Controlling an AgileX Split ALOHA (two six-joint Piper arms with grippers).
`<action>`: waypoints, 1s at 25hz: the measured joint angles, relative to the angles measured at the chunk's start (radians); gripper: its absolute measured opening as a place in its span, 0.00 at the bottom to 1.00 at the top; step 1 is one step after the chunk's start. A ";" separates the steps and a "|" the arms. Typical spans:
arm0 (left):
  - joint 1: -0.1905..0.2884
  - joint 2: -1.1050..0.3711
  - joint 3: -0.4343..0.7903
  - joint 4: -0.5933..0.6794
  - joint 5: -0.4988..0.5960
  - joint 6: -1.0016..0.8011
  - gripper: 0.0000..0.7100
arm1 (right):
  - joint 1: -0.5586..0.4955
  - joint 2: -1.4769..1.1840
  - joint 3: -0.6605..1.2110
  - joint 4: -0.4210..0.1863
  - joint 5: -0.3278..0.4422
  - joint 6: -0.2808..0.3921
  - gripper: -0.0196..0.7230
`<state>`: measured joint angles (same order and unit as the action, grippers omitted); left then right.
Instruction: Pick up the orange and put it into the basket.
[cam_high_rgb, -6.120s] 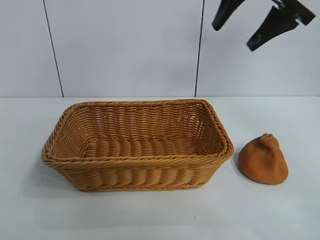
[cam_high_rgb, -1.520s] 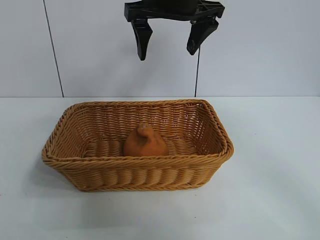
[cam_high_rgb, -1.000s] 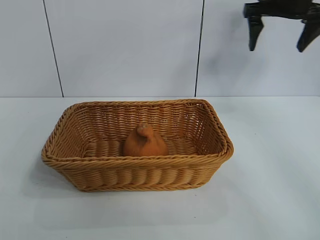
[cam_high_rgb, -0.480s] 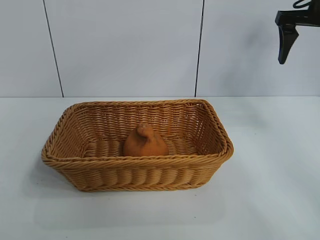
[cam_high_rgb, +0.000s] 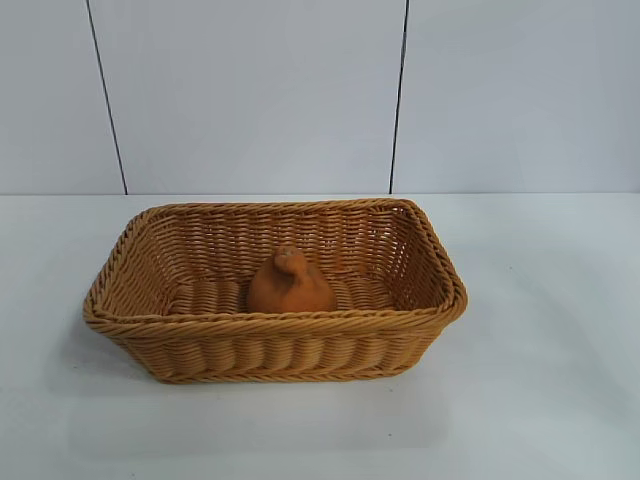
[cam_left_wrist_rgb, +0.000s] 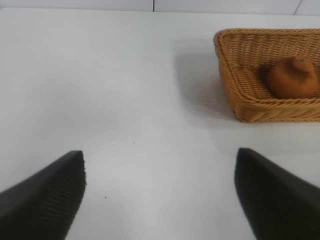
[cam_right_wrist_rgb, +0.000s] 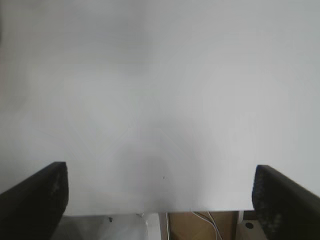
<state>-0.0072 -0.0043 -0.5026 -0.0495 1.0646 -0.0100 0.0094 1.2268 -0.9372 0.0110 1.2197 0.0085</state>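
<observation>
Your orange (cam_high_rgb: 290, 284) sits upright on the floor of the basket (cam_high_rgb: 270, 328), so the placing step looks done. Right claw (cam_right_wrist_rgb: 160, 200) hangs spread and empty over bare desk (cam_right_wrist_rgb: 160, 90); left claw (cam_left_wrist_rgb: 160, 200) is parked, spread, empty. Just park the right arm.

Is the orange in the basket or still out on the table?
In: the orange sits on the basket's woven floor, walls all around.

left gripper (cam_left_wrist_rgb: 160, 200) with 2 black ribbed wedge fingers, right gripper (cam_right_wrist_rgb: 160, 200) with 2 black textured fingers
</observation>
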 joint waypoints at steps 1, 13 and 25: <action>0.000 0.000 0.000 0.000 0.000 0.000 0.82 | 0.000 -0.064 0.058 0.000 0.000 0.000 0.95; 0.000 0.000 0.000 0.000 0.000 0.000 0.82 | 0.000 -0.758 0.439 0.000 -0.166 -0.003 0.95; 0.000 0.000 0.000 0.000 0.000 0.000 0.82 | 0.000 -1.228 0.446 0.000 -0.196 -0.003 0.95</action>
<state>-0.0072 -0.0043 -0.5026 -0.0495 1.0646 -0.0100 0.0094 -0.0009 -0.4908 0.0110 1.0241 0.0060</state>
